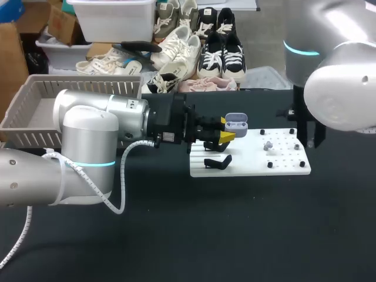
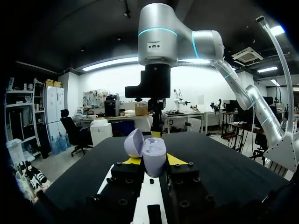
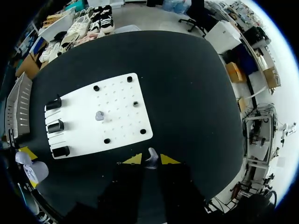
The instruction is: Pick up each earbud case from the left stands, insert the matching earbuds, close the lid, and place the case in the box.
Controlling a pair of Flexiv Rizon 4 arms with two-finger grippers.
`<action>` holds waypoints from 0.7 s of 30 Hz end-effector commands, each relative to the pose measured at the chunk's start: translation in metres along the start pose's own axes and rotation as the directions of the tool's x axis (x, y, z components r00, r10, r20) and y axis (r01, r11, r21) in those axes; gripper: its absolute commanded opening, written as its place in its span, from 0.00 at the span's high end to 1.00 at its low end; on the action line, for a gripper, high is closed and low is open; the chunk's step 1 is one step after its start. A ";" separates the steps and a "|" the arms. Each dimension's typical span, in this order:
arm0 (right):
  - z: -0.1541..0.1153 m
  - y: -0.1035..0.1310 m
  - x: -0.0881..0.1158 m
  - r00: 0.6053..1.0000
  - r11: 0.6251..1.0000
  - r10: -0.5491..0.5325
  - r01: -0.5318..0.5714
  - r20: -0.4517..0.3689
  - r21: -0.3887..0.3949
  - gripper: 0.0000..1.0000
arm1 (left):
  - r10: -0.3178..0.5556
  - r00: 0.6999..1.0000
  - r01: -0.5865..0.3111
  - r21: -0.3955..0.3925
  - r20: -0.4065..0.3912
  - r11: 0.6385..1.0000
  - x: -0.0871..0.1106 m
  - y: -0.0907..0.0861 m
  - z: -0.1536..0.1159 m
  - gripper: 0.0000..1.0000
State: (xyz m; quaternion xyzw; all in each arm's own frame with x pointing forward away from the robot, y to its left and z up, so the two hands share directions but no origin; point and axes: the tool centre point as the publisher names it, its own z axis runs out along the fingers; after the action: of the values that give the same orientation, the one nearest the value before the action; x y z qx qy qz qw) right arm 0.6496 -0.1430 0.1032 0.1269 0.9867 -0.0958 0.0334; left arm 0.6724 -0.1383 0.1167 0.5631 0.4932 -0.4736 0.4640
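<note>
Lavender plastic sits in the left claw [image 2: 154, 162]: its two yellow tips press on the sides of an open earbud case [image 2: 154, 156], so this claw is closed on the case. The left wrist view shows the lid tipped back and the pale hollow inside. The head view also shows the case's open lid and inside, a little above the middle of the frame, over the upper left corner of a white board [image 1: 252, 158]. Just beyond the case, the left wrist view also shows the right arm hanging straight down.

The right claw [image 3: 150, 161] is closed on an earbud [image 3: 150, 157], a small pale piece pinched between its yellow tips. Only the right wrist view shows this clearly. In the head view that claw appears as dark fingers at the right of the frame, near the board's right edge, and the earbud shows faintly between them.

Under the right claw, the right wrist view lays out the whole board. A second earbud [image 3: 99, 115] rests near its middle, black pegs [image 3: 136, 103] stand around it, and three black stands [image 3: 55, 126] line one end. In the head view the left claw partly covers those stands.

The board lies on a black table [image 1: 176, 235]. A grey basket [image 1: 35, 111] stands at the upper left of the head view, well apart from the board.
</note>
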 end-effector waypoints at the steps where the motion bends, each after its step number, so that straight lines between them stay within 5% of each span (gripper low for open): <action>1: 0.000 -0.001 0.002 1.000 1.000 0.004 -0.004 0.005 0.001 1.00 | 0.001 1.000 -0.001 -0.002 0.001 1.000 0.001 0.000 0.000 1.00; 8: 0.000 -0.001 0.002 1.000 1.000 0.004 -0.004 0.005 0.001 1.00 | 0.001 1.000 -0.001 -0.002 0.001 1.000 0.001 0.000 0.000 1.00; 13: 0.001 0.011 0.002 0.983 0.983 0.180 -0.181 -0.026 -0.017 1.00 | 0.001 1.000 -0.001 -0.002 0.001 1.000 0.001 0.000 0.000 1.00; 21: -0.002 0.016 0.002 0.964 0.964 0.266 -0.266 0.008 0.024 1.00 | 0.001 1.000 -0.001 -0.002 0.001 1.000 0.001 0.000 0.000 1.00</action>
State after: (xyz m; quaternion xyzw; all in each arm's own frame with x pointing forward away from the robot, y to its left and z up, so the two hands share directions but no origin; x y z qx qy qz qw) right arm 0.6510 -0.1320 0.1019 0.2563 0.9606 -0.0977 0.0454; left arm 0.6724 -0.1383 0.1168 0.5631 0.4932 -0.4736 0.4640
